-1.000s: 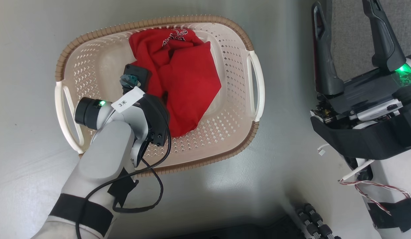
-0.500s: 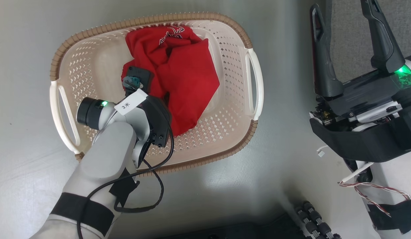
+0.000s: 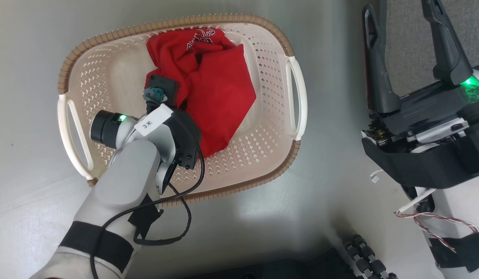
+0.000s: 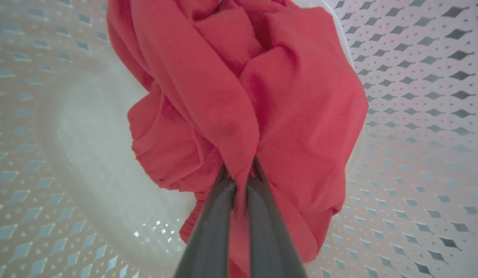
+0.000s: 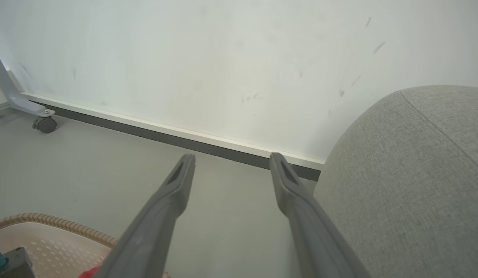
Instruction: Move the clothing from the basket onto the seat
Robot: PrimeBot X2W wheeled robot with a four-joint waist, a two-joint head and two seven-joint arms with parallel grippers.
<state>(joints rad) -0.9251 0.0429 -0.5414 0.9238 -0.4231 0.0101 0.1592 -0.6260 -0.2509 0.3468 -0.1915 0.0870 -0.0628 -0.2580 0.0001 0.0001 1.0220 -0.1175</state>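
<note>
A white tag (image 3: 153, 121) on the left arm (image 3: 127, 174) reads "3米"; white lettering (image 3: 202, 35) on the clothing (image 3: 216, 89) is unreadable.

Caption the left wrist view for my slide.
Left gripper pinching a fold of red clothing inside the white perforated basket.

Smooth grey floor (image 3: 262, 232) meets a scuffed white wall (image 5: 223, 58) — dark skirting (image 5: 146, 132), one caster (image 5: 44, 124).

a fold of the clothing (image 4: 300, 112) pinched in the jaws of the left gripper (image 4: 239, 175) covers their tips. beyond those jaws, the white lettering (image 3: 202, 36) is creased and unreadable. right of the jaws of the right gripper (image 5: 232, 158), the seat (image 5: 409, 185) runs off the frame; lower left of them, the basket (image 5: 49, 241) is cropped.
</note>
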